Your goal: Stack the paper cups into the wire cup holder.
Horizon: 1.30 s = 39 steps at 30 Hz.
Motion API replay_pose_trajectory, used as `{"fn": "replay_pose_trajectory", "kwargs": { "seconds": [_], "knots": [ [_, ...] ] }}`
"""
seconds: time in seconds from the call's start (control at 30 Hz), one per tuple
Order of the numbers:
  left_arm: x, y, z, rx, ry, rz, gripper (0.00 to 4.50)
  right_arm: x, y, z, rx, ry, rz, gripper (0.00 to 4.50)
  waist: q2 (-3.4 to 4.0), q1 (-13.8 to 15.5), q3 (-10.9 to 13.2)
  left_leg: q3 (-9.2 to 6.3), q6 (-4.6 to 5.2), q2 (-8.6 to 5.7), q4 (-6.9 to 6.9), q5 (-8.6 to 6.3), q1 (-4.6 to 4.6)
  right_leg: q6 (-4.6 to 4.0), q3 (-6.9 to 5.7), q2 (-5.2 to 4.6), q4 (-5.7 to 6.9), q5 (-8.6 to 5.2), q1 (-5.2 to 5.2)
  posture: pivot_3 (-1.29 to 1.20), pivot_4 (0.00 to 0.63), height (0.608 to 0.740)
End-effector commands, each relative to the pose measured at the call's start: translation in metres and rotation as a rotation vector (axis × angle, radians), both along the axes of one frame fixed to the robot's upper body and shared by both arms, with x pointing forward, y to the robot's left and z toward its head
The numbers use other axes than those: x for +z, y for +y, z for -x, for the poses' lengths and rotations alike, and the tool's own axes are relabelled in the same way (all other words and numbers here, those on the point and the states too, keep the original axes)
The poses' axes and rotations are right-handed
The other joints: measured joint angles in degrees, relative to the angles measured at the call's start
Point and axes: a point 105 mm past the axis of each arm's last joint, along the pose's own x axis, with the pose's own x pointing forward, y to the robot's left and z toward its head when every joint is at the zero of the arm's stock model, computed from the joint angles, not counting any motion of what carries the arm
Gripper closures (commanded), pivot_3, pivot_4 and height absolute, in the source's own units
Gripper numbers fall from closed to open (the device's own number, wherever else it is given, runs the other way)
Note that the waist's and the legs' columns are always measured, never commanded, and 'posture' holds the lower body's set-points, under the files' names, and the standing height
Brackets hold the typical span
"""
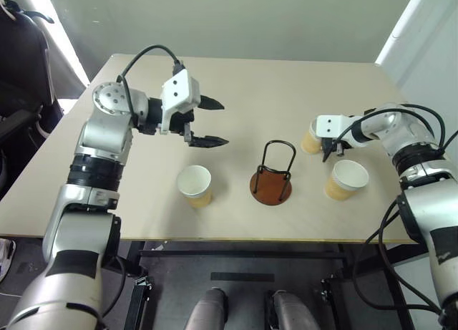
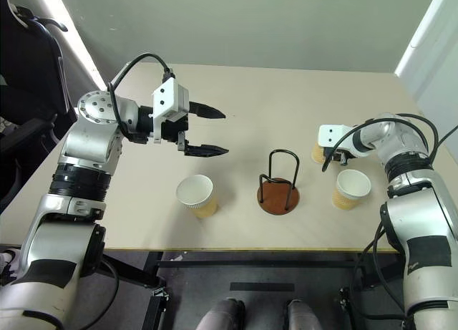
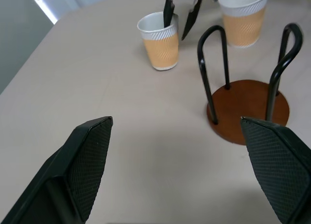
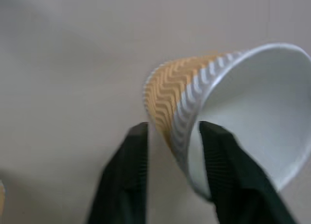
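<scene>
Three tan paper cups stand upright on the table. One cup [image 1: 195, 187] is left of the wire cup holder [image 1: 270, 188], whose black loops rise empty from a brown disc. A second cup [image 1: 346, 180] stands right of the holder. Behind it is the third cup [image 1: 310, 140], and my right gripper [image 1: 325, 152] is closing on its wall, one finger inside the rim [image 4: 218, 156] and one outside. My left gripper [image 1: 222, 123] hovers open above the table, left of and behind the holder, pointing toward it and holding nothing.
The beige table [image 1: 250, 86] has its front edge just below the cups and holder. A dark chair [image 1: 21, 58] stands off the table's left side. A white wall panel [image 1: 422, 36] borders the right.
</scene>
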Motion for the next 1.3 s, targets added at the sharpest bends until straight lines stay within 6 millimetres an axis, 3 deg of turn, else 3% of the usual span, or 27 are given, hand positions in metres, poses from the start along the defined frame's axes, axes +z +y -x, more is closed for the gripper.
{"fn": "replay_pose_trajectory", "kwargs": {
  "seconds": [0.03, 0.07, 0.3, 0.4, 0.47, 0.63, 0.77, 0.93, 1.3],
  "knots": [
    [0.016, -0.001, 0.007, -0.027, -0.025, 0.033, 0.0, 0.02, 0.004, -0.003, 0.022, -0.043, -0.001, 4.29, 0.0, 0.01, 0.0, 0.0, 0.0, 0.0, -0.01, 0.0, 0.0, 0.0, 0.0, 0.0, 0.0, 0.0, 0.0, 0.0, 0.15, 0.74],
    [0.017, -0.001, 0.007, -0.027, -0.025, 0.032, 0.0, 0.021, 0.005, -0.002, 0.024, -0.041, -0.004, 4.49, 0.0, 0.01, 0.0, 0.0, 0.0, 0.0, -0.01, 0.0, 0.0, 0.0, 0.0, 0.0, 0.0, 0.0, 0.0, 0.0, 0.15, 0.74],
    [0.016, -0.003, 0.007, -0.026, -0.031, 0.019, 0.0, 0.029, 0.012, 0.002, 0.058, -0.01, -0.062, 4.49, 0.0, 0.01, 0.0, 0.0, -0.01, 0.0, -0.03, 0.0, 0.0, -0.02, 0.0, 0.0, -0.02, 0.0, 0.0, 0.0, 0.15, 0.74],
    [0.016, -0.003, 0.006, -0.026, -0.032, 0.018, 0.0, 0.043, 0.016, 0.004, 0.088, -0.028, -0.093, 4.49, 0.0, 0.0, 0.0, 0.0, -0.02, 0.0, -0.04, 0.01, 0.0, -0.02, 0.0, 0.0, -0.02, 0.0, 0.0, 0.0, 0.15, 0.74],
    [0.016, -0.002, 0.006, -0.025, -0.032, 0.017, 0.0, 0.063, 0.021, 0.006, 0.12, -0.062, -0.138, 4.49, 0.0, -0.01, 0.0, 0.0, -0.02, 0.0, -0.04, 0.01, 0.0, -0.02, 0.0, 0.0, -0.02, 0.0, 0.0, 0.0, 0.15, 0.74],
    [0.015, 0.0, 0.007, -0.022, -0.028, 0.012, 0.0, 0.112, 0.04, 0.037, 0.289, -0.106, -0.214, 4.49, 0.01, 0.03, 0.01, 0.0, -0.04, 0.0, -0.08, 0.02, -0.07, -0.09, -0.03, 0.0, -0.05, -0.04, -0.03, 0.0, 0.15, 0.74],
    [0.014, -0.001, 0.005, -0.024, -0.027, 0.01, 0.0, 0.132, 0.056, 0.074, 0.393, -0.113, -0.228, 4.49, 0.01, 0.01, 0.01, 0.0, -0.13, 0.0, -0.14, 0.06, -0.07, -0.14, -0.05, 0.0, -0.1, -0.08, -0.02, 0.0, 0.15, 0.74],
    [0.014, -0.005, 0.004, -0.037, -0.027, 0.011, 0.0, 0.128, 0.073, 0.114, 0.472, -0.052, -0.228, 4.49, 0.01, 0.0, 0.01, 0.0, -0.23, 0.0, -0.07, 0.16, -0.05, -0.15, -0.05, 0.0, -0.08, -0.08, 0.02, 0.0, 0.15, 0.74],
    [0.03, -0.018, 0.02, -0.133, 0.051, 0.104, 0.0, 0.103, 0.092, 0.141, 0.545, 0.055, -0.193, 4.49, 0.0, -0.17, 0.0, -0.01, -0.09, 0.01, -0.02, 0.26, 0.05, -0.12, -0.05, 0.0, 0.01, -0.07, 0.08, 0.0, 0.15, 0.74]
  ]
}}
